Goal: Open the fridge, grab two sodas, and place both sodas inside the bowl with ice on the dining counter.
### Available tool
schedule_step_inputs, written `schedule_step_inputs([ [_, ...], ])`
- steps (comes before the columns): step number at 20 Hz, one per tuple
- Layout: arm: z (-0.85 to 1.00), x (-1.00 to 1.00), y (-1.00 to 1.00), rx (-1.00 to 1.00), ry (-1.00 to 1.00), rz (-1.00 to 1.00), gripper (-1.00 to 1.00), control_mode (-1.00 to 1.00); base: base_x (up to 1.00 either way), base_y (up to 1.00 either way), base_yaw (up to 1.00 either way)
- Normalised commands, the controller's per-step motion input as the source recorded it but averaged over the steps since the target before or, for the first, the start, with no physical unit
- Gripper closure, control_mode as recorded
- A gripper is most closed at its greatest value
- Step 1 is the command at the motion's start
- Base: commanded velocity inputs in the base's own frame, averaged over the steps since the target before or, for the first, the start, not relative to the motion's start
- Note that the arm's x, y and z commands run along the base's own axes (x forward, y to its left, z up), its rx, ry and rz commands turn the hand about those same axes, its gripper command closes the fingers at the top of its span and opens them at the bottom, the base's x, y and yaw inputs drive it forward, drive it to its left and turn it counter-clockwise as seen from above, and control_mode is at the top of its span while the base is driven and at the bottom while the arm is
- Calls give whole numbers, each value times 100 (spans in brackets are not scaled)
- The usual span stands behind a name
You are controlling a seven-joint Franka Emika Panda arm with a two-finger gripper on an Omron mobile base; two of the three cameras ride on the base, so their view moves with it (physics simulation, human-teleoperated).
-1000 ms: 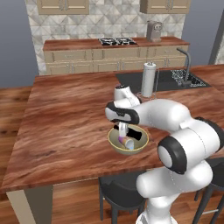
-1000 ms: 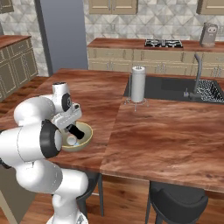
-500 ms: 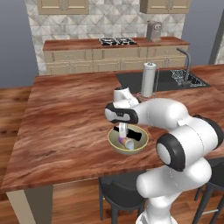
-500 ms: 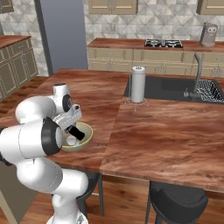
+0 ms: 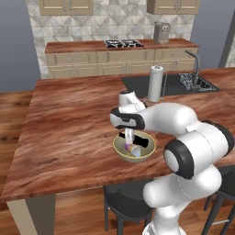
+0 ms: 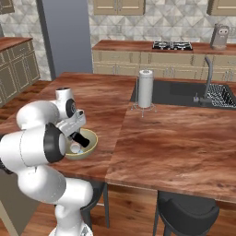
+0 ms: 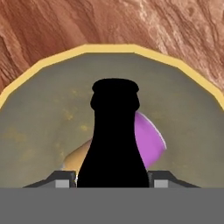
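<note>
Jaws: gripper (image 7: pixel 112 179) flanks the black slim-necked soda bottle (image 7: pixel 113 140), grip or release unclear | bottle's long axis runs straight out from the jaws, over purple-and-tan soda can (image 7: pixel 146 140) | both in shallow tan-yellow bowl (image 5: pixel 120 151) on near edge of reddish wood dining counter (image 5: pixel 69 124).

The dining counter (image 5: pixel 69 124) carries the bowl (image 5: pixel 120 152) and a paper-towel roll (image 5: pixel 156 83).

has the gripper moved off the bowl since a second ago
No. The gripper still hangs over the bowl on the dining counter, with the dark bottle between its fingers.
</note>
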Motion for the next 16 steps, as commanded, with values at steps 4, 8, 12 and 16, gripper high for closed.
schedule_step_inputs([
  [4,0,-25,0,0,-8,2,-100,-100,0,0,0],
  [8,26,-30,0,0,-13,2,-100,-100,0,0,0],
  [12,46,-20,0,0,-14,1,-100,-100,0,0,0],
  [16,54,-12,0,0,-13,0,-100,-100,0,0,0],
])
